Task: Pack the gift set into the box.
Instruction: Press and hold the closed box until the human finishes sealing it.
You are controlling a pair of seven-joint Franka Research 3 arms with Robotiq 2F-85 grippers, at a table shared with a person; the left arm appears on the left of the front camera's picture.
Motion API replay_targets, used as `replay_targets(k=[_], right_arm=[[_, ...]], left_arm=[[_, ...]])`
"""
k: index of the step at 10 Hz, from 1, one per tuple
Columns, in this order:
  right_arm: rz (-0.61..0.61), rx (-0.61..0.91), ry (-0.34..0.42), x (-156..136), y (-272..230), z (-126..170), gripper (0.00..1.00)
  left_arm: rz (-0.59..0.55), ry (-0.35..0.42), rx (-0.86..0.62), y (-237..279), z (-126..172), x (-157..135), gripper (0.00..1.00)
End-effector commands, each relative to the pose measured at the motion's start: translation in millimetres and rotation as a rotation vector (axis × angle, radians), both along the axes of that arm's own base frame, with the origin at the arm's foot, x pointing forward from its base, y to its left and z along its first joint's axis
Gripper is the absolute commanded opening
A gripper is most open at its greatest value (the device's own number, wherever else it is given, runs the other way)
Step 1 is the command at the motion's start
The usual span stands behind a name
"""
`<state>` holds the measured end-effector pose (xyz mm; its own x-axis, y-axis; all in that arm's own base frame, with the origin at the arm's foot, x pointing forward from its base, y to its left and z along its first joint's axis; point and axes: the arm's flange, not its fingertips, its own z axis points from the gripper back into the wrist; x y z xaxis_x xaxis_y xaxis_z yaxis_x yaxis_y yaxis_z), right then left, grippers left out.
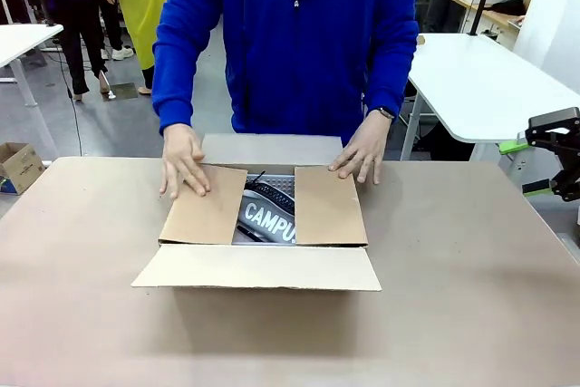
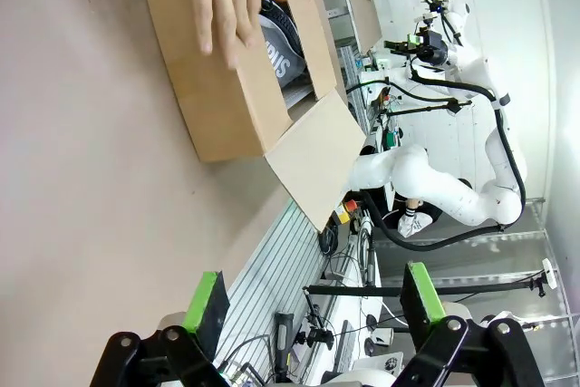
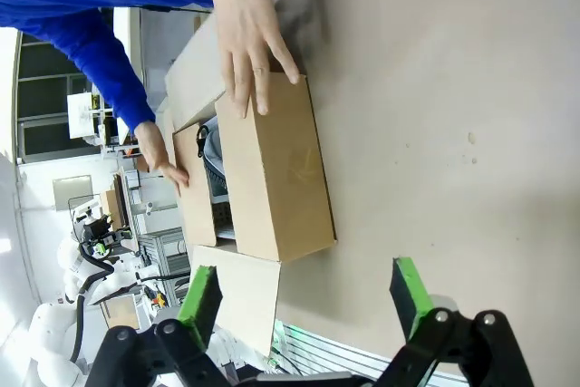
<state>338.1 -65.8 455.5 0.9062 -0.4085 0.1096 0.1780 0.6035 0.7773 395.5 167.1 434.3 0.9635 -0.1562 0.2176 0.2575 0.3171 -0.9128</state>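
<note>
The box (image 1: 258, 267) sits mid-table with its two side flaps folded inward. The person's hands (image 1: 183, 162) (image 1: 362, 151) press on those flaps; the near flap lies open toward me. Through the gap the gift set shows: the grey pouch (image 1: 269, 217) lettered "CAMPU" with black mesh behind it. My left gripper (image 2: 313, 305) is open and empty, well away from the box (image 2: 227, 88) and the pouch (image 2: 276, 38). The right gripper (image 3: 304, 301) is open too, off the table's right side (image 1: 527, 168), away from the box (image 3: 281, 178).
The brown table (image 1: 453, 251) spreads wide around the box. A white table (image 1: 480, 79) stands behind at the right. A small brown carton (image 1: 18, 165) sits on the floor at the left. People stand in the background.
</note>
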Motion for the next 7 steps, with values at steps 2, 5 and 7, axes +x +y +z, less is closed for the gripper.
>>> replay_targets(k=[2, 5, 7], right_arm=[[-0.004, 0.011, 0.007, -1.7, 1.1, 1.2, 1.0], [-0.004, 0.011, 0.007, -1.7, 1.1, 1.2, 1.0], [-0.004, 0.011, 0.007, -1.7, 1.1, 1.2, 1.0]], left_arm=[[0.002, -0.006, 0.009, -0.2, -0.4, -3.1, 1.0], [0.002, -0.006, 0.009, -0.2, -0.4, -3.1, 1.0], [0.002, -0.006, 0.009, -0.2, -0.4, -3.1, 1.0]])
